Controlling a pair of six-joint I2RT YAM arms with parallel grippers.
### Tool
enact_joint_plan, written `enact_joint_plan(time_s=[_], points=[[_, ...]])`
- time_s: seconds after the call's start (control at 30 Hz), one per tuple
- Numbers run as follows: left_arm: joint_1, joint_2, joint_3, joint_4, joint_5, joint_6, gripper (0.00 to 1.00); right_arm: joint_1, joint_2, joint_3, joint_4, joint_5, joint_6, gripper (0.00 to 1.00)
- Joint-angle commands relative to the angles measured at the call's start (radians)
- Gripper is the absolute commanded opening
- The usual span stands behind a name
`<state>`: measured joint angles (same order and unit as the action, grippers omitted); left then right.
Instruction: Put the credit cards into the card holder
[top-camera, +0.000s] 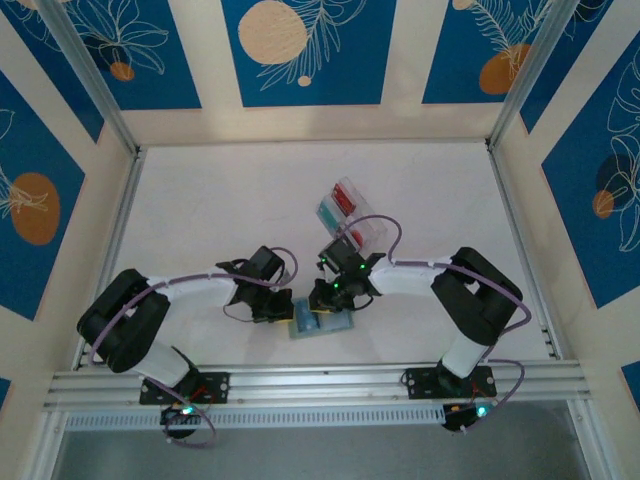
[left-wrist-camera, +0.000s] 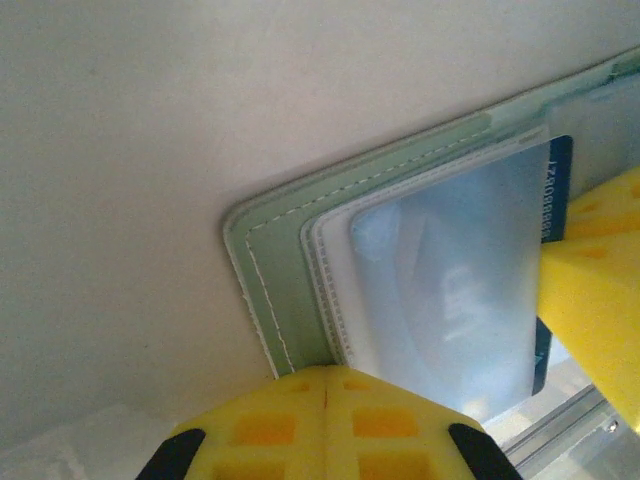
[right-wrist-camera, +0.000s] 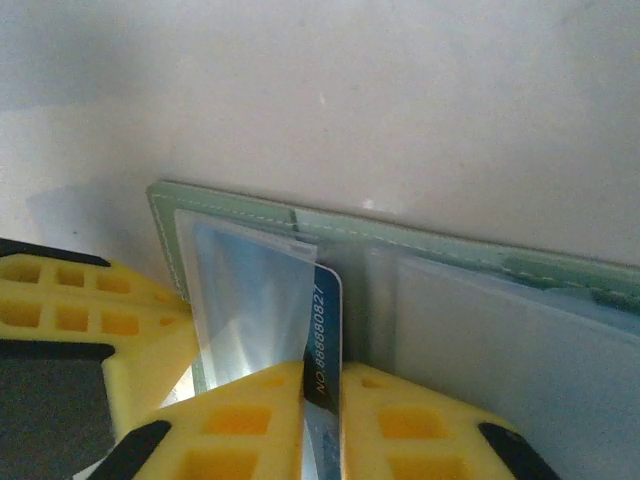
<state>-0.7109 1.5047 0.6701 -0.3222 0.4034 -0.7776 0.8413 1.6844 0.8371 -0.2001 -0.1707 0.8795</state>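
One card (right-wrist-camera: 322, 335) in right gripper (right-wrist-camera: 320, 405); perhaps loose

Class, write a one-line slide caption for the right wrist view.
Right end effector is open around a blue credit card entering the green card holder.

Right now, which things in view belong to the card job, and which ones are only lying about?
Belong to the job:
card holder
blue card, partly in its pocket
red card
teal card

Only lying about:
clear plastic box, holding the red and teal cards
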Motion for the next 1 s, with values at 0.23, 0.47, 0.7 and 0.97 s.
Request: enact_joint_plan(time_s=[0.23,0.47,0.7,0.97], points=[[0.003,0.032,-0.02,0.026,-0.014,0.006,0.0,0.008,-0.055,0.074,-0.222,0.062,-0.038,0.43],[0.003,0.046,-0.019,0.039,-0.01,0.011,0.0,0.006,-0.116,0.163,-0.454,0.202,-0.115,0.47],[0.003,0.048,-0.015,0.042,-0.007,0.012,0.0,-0.025,-0.048,0.232,-0.514,0.281,-0.224,0.28],[0.003,0.048,-0.016,0.046,-0.005,0.011,0.0,-0.032,0.076,0.289,-0.518,0.312,-0.287,0.3]])
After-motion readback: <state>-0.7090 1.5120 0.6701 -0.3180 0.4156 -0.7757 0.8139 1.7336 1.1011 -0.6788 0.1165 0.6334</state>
